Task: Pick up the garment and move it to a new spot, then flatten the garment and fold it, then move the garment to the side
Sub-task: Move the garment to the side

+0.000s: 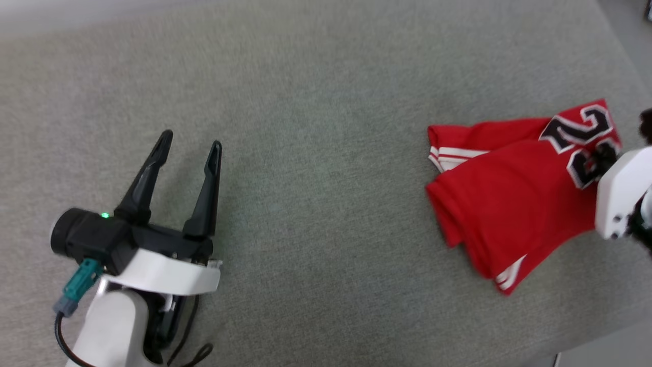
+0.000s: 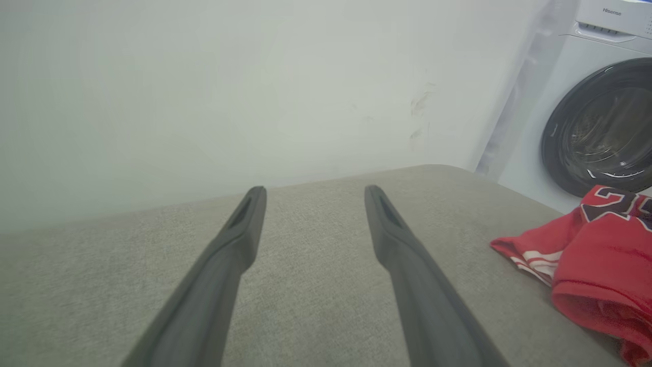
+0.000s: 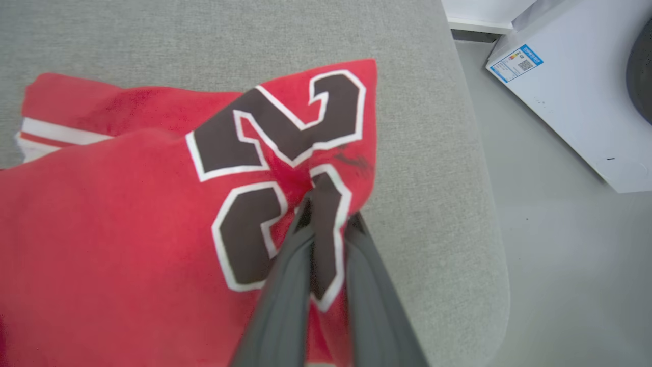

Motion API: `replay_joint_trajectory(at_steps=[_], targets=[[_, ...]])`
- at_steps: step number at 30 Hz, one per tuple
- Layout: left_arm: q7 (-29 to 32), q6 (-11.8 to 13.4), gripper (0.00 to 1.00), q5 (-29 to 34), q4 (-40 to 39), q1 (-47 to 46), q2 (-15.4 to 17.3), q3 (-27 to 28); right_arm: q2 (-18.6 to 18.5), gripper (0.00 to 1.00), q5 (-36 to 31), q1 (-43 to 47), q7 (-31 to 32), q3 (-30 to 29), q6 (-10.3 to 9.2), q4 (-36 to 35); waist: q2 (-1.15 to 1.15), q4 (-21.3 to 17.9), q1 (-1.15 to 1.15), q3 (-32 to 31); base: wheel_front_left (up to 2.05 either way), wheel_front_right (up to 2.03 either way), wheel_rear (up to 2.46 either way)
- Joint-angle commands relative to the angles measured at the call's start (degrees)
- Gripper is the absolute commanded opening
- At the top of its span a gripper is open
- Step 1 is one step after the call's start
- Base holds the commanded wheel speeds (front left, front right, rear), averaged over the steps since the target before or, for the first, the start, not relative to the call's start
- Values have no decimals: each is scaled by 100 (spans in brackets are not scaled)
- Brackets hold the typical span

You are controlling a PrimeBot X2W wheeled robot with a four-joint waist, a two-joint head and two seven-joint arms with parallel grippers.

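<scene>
One garment [image 3: 102, 244] — between right fingers [image 3: 288, 285]

The right gripper [image 3: 330, 213] pinches a fold of the red garment [image 3: 102, 229] at its black, white-edged number, the cloth bunched on the grey upholstered surface [image 3: 438, 127] near its rounded edge, with pale floor [image 3: 560, 265] and a white appliance [image 3: 575, 86] beyond.

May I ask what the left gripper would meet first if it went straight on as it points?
Likely the pale wall: the left gripper points across the grey surface past its far edge, nothing between. The garment sits off to the right. It might graze the surface first; depth is unclear.
</scene>
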Motion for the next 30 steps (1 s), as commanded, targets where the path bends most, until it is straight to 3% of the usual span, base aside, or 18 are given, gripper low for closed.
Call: replay_joint_trajectory(at_steps=[1, 5, 12, 19, 20, 21, 22, 23, 30], targets=[[21, -28, 100, 7, -86, -182, 102, -39, -61, 0, -214, -328, -235, -125, -7, 215, 0, 4, -1, 546, 0, 0, 0], [82, -55, 100, 0, -286, -498, 247, -185, -206, 0, -729, -770, -559, -606, -7, 804, 0, 151, -1, 972, 0, 0, 0], [166, -74, 100, -32, -712, -958, 469, -476, -413, 0, -1716, -1149, -830, -1776, -7, 1155, 0, 400, -1, 1562, 0, 0, 0], [174, -82, 100, -88, -940, -1140, 634, -606, -246, 0, -2500, -1297, -1313, -2673, -7, 1181, 0, 495, -1, 1807, 0, 0, 0], [169, -83, 100, -98, -946, -1133, 641, -611, -186, 25, -2601, -1311, -1391, -2781, -7, 1182, 0, 502, -1, 1820, 0, 0, 0], [165, -83, 100, -94, -954, -1131, 651, -617, -140, 38, -2731, -1315, -1498, -2849, -7, 1160, 0, 508, -1, 1830, 0, 0, 0], [161, -83, 100, -97, -956, -1136, 656, -621, -81, 78, -2840, -1325, -1575, -2941, -7, 1166, 0, 516, -1, 1837, 0, 0, 0], [157, -84, 100, -106, -948, -1144, 662, -626, -30, 100, -2961, -1336, -1664, -3042, -7, 1161, 0, 525, -1, 1840, 0, 0, 0], [97, -43, 100, -155, -793, -1029, 615, -649, -12, 100, -3499, -1392, -2399, -3578, -7, 1507, 0, 603, -1, 1614, 0, 0, 0]])
